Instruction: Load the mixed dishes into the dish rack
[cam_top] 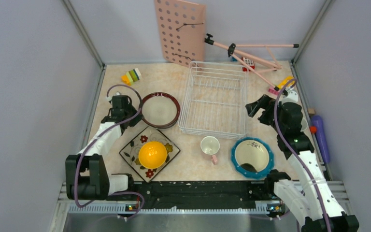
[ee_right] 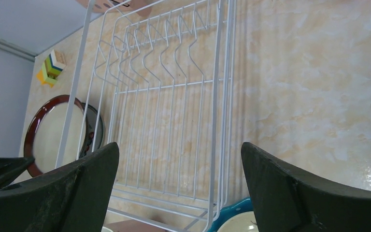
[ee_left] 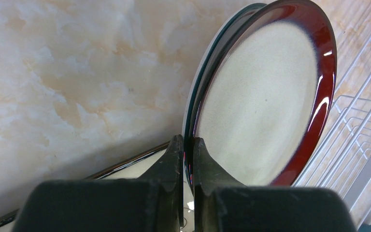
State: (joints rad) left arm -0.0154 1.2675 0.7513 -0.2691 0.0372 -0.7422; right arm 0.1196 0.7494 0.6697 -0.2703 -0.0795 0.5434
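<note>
Yellow-orange bowl (cam_top: pixel 152 154) sits on the square floral plate (cam_top: pixel 131 149), nearest the arm bases at left. To its right on the marbled table (cam_top: pixel 164 77) are the pink-handled white cup (cam_top: pixel 210 145), mouth up, and the teal white-dotted dish (cam_top: pixel 251 152). Just beyond the floral plate, the left gripper (ee_left: pixel 187 147) is clenched on the rim of the brown-rimmed round plate (ee_left: pixel 261 96), one finger on each face. That plate lies just left of the dish rack (cam_top: pixel 215 104). The right gripper (ee_right: pixel 178 147) hangs with jaws spread wide and nothing between them, just beside the rack's right side. Farthest back are toy blocks (cam_top: pixel 131 76) and a leaning pink pegboard (cam_top: pixel 179 31).
</note>
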